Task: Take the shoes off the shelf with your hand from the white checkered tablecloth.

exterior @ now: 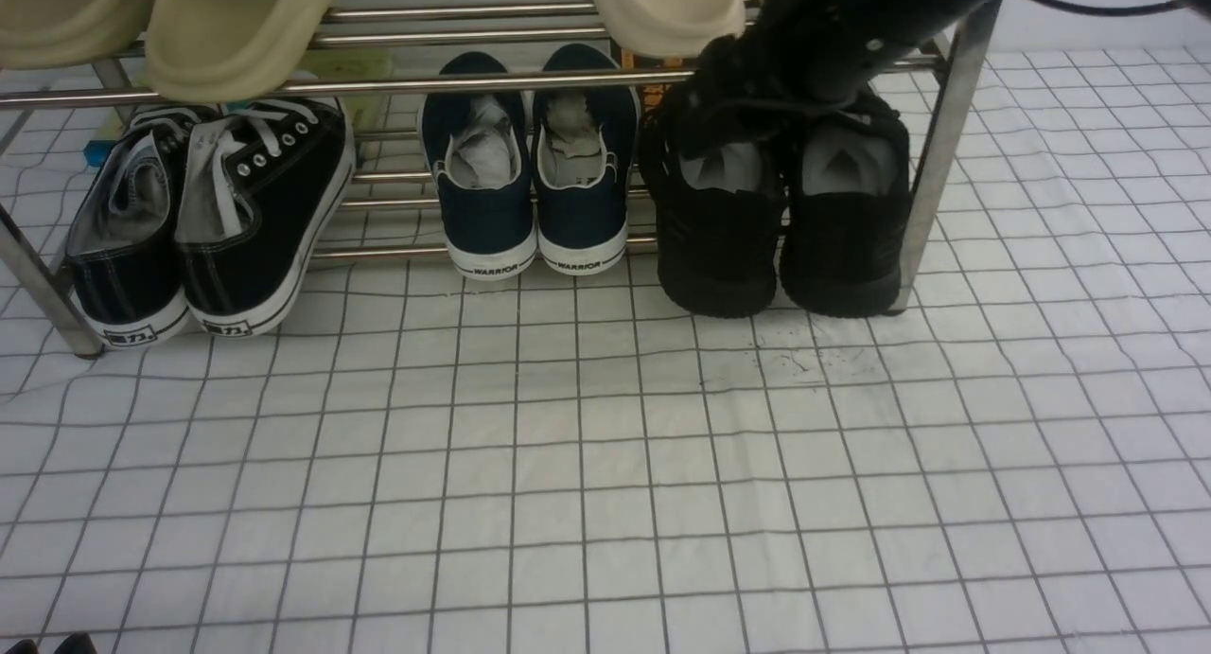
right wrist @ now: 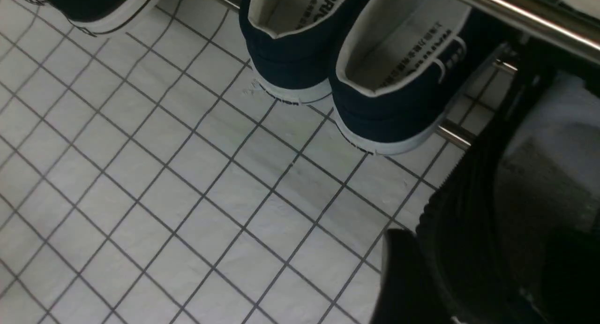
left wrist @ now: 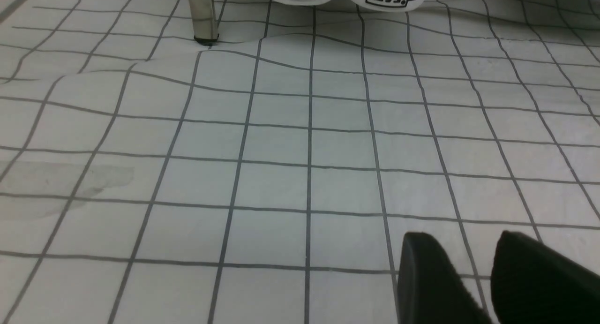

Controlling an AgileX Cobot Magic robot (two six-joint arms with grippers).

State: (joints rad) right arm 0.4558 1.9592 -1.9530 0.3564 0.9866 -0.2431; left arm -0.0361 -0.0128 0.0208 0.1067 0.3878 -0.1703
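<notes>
The all-black shoes [exterior: 776, 228] sit at the right end of the chrome shelf [exterior: 492, 81], on the lower tier, heels toward me and down on the white checkered tablecloth [exterior: 605, 465]. My black right arm [exterior: 851, 29] reaches down from the upper right into the left shoe of the pair. In the right wrist view my right gripper [right wrist: 483, 239] straddles that shoe's side wall [right wrist: 464, 211], one finger [right wrist: 398, 277] outside and the other inside, open around it. My left gripper [left wrist: 464, 235] is partly open and empty, low over the cloth.
A navy white-soled WARRIOR pair [exterior: 530, 162] stands mid-shelf and a black canvas white-laced pair [exterior: 208, 209] at the left. Beige slippers [exterior: 236, 29] lie on the upper tier. The shelf's right leg [exterior: 937, 162] stands right beside the black shoes.
</notes>
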